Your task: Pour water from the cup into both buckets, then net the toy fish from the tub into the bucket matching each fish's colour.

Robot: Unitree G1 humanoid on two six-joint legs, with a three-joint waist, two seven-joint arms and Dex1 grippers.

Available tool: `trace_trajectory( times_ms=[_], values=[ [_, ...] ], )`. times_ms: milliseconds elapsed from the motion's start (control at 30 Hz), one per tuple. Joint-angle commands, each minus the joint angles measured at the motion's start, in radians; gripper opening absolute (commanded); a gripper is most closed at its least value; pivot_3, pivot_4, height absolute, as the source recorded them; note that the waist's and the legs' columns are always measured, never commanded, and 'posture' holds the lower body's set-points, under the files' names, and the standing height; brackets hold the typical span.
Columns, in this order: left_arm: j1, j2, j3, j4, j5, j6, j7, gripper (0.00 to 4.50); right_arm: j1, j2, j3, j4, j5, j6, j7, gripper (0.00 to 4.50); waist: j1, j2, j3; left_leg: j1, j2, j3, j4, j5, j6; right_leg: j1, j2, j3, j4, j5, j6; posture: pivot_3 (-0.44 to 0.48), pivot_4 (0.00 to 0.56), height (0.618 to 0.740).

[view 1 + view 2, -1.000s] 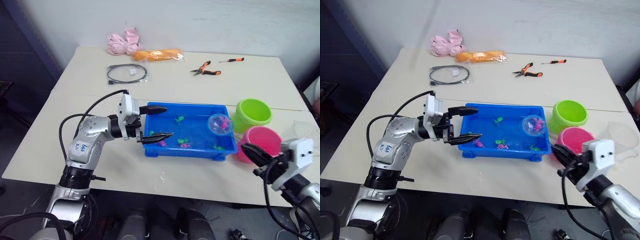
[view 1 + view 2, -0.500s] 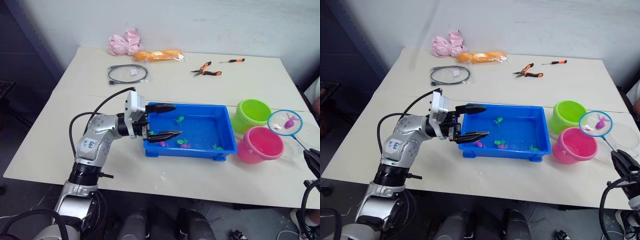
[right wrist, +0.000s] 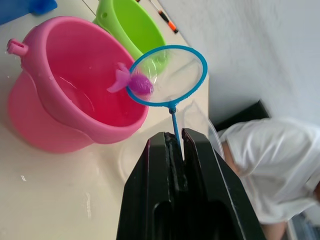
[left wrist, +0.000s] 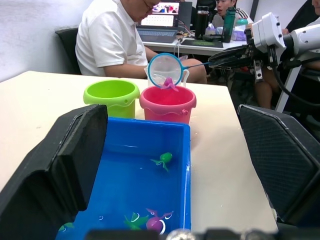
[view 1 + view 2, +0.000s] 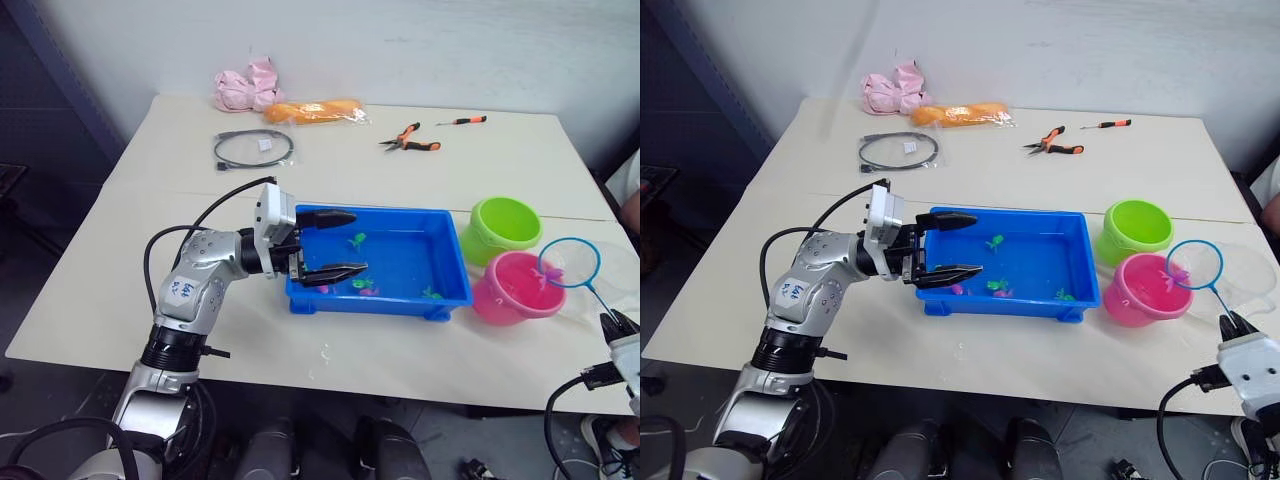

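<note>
Over the pink bucket (image 5: 517, 288), seen from the head, the net (image 5: 568, 263) rises from the right gripper (image 3: 176, 145), whose wrist view shows fingers clamping its handle, while the left gripper (image 5: 335, 243) hovers above the tub (image 4: 177, 132), wide apart, holding nothing.

Right claw (image 5: 1232, 322) holds net (image 5: 1194, 265) beside pink bucket (image 5: 1143, 291).
</note>
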Motion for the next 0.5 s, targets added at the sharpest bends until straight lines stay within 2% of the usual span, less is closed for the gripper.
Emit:
trace_trajectory(
  times_ms=[33,233,300,500],
  values=[
    [-0.005,0.004,0.006,-0.042,-0.012,-0.002,0.004,4.47,0.015,-0.03,-0.028,0.006,-0.14,-0.096,-0.059,0.0,0.0,0.0,0.0,0.0,0.0,0.0,0.0,0.0,0.0,0.0,0.0,0.0,0.0,0.0,0.0,0.0,0.15,0.74],
    [0.003,0.003,0.005,-0.045,-0.009,-0.01,0.006,4.47,0.049,-0.087,-0.054,0.057,-0.349,-0.289,-0.173,0.0,-0.001,0.0,0.0,0.002,0.0,0.003,0.0,0.0,0.0,0.0,0.0,0.003,-0.001,0.0,0.0,0.0,0.15,0.74],
    [0.005,0.007,0.009,-0.04,-0.008,-0.012,0.005,4.47,0.039,-0.084,-0.064,0.065,-0.397,-0.273,-0.207,0.0,-0.002,0.0,0.0,0.003,0.0,0.004,0.0,0.0,-0.001,0.0,0.0,0.005,-0.001,0.0,0.0,0.0,0.15,0.74],
    [0.02,0.013,0.011,-0.046,-0.012,-0.019,-0.002,4.47,0.074,-0.081,-0.05,0.094,-0.426,-0.331,-0.235,0.0,-0.004,0.0,0.0,0.009,0.001,0.01,-0.004,-0.001,-0.001,0.0,0.0,0.011,0.0,0.0,0.0,0.0,0.15,0.74]
  ],
)
